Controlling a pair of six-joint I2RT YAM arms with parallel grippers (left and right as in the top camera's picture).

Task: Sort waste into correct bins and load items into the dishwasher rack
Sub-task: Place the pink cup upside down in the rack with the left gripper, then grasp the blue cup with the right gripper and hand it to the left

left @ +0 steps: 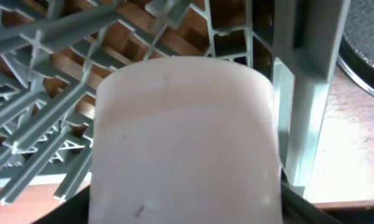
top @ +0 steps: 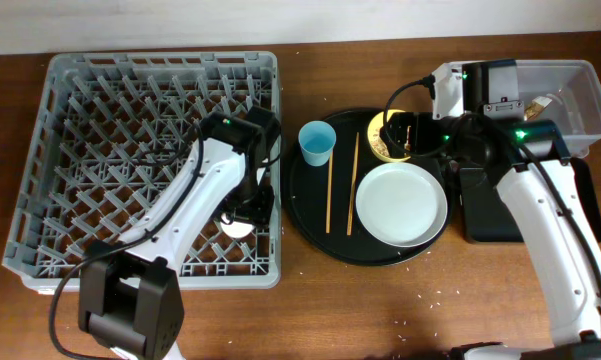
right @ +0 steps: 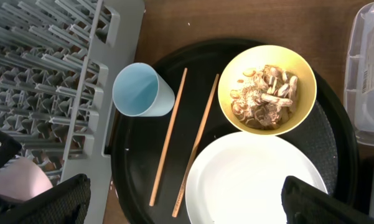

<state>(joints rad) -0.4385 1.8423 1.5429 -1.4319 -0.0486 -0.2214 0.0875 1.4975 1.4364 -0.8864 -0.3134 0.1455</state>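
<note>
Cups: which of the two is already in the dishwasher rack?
The small white cup, down among the pegs near the dishwasher rack's tray-side edge. The light blue cup is not: it is on the round black tray, beside the chopsticks.

The big square grey rack (top: 110, 110) is dull plastic, the brown table (top: 380, 310) is smooth wood, the round white plate (top: 401, 205) is shiny and smooth, the two thin chopsticks (top: 330, 190) are bare wood, and the round black tray (top: 310, 210) looks matt.

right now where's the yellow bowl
In the right wrist view the yellow bowl sits at the far right of the round tray, just behind the plate and right of the chopsticks.
</note>
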